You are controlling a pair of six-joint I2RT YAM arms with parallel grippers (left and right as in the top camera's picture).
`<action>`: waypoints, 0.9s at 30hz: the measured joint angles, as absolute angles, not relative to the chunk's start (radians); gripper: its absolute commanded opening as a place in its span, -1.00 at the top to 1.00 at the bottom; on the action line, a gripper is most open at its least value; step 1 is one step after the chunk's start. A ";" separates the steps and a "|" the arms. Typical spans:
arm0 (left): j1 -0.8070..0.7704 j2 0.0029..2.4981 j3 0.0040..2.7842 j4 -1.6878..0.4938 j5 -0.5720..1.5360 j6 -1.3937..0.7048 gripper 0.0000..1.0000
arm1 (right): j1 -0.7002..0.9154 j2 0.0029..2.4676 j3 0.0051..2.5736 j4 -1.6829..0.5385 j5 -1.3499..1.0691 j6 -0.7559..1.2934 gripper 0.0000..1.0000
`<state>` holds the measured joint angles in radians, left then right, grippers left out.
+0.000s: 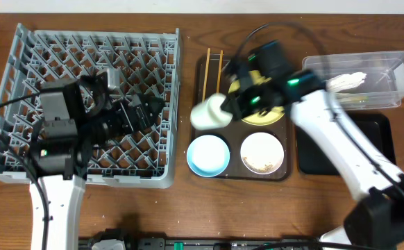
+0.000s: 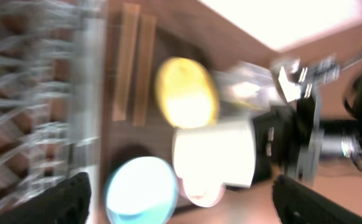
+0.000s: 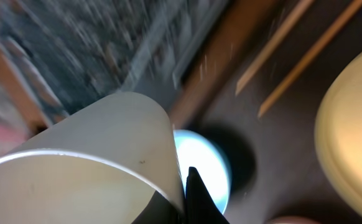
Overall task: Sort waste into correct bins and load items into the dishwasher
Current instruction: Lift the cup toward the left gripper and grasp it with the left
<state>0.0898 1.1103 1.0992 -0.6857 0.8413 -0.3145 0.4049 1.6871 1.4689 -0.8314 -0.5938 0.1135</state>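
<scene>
Above the left edge of the brown serving tray [image 1: 235, 167]: the right gripper [image 1: 230, 107], clamped on a white cup [image 1: 211, 112]; holds the cup tipped on its side, one dark finger [image 3: 196, 198] against its rim.

On the tray's far left strip: two wooden chopsticks [image 1: 214, 69], side by side along the tray's edge; to their right on the tray, the yellow plate [image 1: 264, 117], partly hidden under the right arm.

In the tray's near left corner: the light blue bowl [image 1: 208, 154], upright, just beneath the cup; in the near right corner, the white bowl [image 1: 262, 149], upright, with brownish crumbs [image 1: 259, 165] in its bottom.

Right of the tray, at the far side: the clear tub [image 1: 396, 83] with a crumpled white napkin [image 1: 344, 82] inside; nearer, also right of the tray, the black tray [image 1: 312, 156], partly under the right arm.

Just left of the tray: the grey dish rack [image 1: 21, 83]; over the part of it nearest the tray, the left gripper [image 1: 150, 112]; points toward the tray, fingers [image 2: 69, 199] spread wide, gripping nothing.

Both wrist views heavily blurred.
</scene>
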 measured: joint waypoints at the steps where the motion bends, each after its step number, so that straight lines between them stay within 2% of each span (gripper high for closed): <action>1: 0.090 1.123 1.099 -0.666 0.894 -0.311 -0.74 | 0.368 1.674 1.475 -0.811 -0.638 0.111 0.98; 6: 0.088 1.176 1.099 -0.566 1.148 -0.310 -0.75 | 0.261 1.660 1.481 -0.723 -0.941 0.085 0.98; 12: 0.023 1.207 1.099 -0.462 1.339 -0.316 -0.75 | 0.271 1.661 1.480 -0.666 -1.225 0.062 0.98; 16: -0.054 1.206 1.099 -0.390 1.389 -0.318 -0.75 | 0.301 1.661 1.480 -0.647 -1.288 0.055 0.98; 27: -0.057 1.206 1.099 -0.377 1.373 -0.322 -0.76 | 0.315 1.661 1.480 -0.555 -1.281 0.049 0.98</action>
<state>-0.0566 1.2064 1.0992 -0.3775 1.3731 -0.3218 0.3153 1.6608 1.4799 -0.5552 -1.2812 0.0494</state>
